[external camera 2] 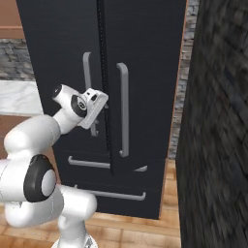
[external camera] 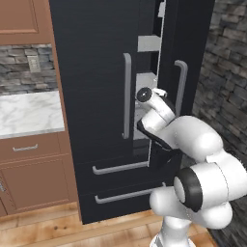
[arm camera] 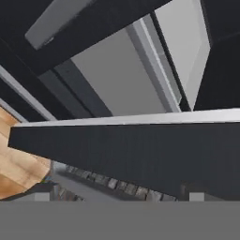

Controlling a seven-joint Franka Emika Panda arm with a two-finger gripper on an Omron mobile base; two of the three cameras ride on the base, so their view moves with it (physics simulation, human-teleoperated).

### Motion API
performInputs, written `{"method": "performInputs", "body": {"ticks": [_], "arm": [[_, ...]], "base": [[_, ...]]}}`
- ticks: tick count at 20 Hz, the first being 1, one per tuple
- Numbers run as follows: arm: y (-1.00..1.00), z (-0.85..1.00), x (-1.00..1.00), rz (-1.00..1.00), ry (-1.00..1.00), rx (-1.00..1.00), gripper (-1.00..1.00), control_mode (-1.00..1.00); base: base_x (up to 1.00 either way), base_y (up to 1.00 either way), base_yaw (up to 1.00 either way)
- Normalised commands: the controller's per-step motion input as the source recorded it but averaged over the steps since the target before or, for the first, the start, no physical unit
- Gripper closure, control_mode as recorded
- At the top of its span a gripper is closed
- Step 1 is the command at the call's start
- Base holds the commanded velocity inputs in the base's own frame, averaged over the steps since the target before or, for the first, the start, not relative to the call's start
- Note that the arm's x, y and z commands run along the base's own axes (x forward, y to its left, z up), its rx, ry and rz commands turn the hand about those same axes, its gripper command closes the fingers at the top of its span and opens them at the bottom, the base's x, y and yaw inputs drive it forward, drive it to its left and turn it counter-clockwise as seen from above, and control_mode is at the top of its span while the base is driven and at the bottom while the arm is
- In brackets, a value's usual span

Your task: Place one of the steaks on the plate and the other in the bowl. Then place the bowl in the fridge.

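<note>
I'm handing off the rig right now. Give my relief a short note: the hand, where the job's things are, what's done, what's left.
Hand: open and empty, raised at the gap between the fridge doors.
Fridge: right door swung partly open, grey shelves showing in the gap; left door shut, both drawers shut.
Steaks, plate, bowl: not in these pictures, so I cannot tell whether either steak has been placed.
Done: fridge door is ajar.
Left: likely open the door wider, then confirm the steaks are on the plate and in the bowl, and put the bowl in the fridge.
</note>
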Motion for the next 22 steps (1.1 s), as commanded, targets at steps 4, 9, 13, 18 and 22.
{"method": "performInputs", "body": {"ticks": [4, 9, 13, 18, 22], "arm": [[-0.58, 0.00, -0.59, 0.00, 0.02, -0.18, -1.00, -1.00], [-0.69, 0.00, -0.76, 0.00, 0.06, -0.13, -1.00, -1.00], [0.77, 0.17, -0.31, 0.06, 0.02, -0.16, -1.00, -1.00], [0.90, 0.36, 0.38, 0.01, 0.01, -0.12, -1.00, -1.00], [0.67, 0.01, 0.67, 0.00, 0.13, -0.03, -1.00, -1.00]], "base": [[0.00, 0.00, 0.00], [0.00, 0.00, 0.00], [0.00, 0.00, 0.00], [0.00, 0.00, 0.00], [0.00, 0.00, 0.00]]}}
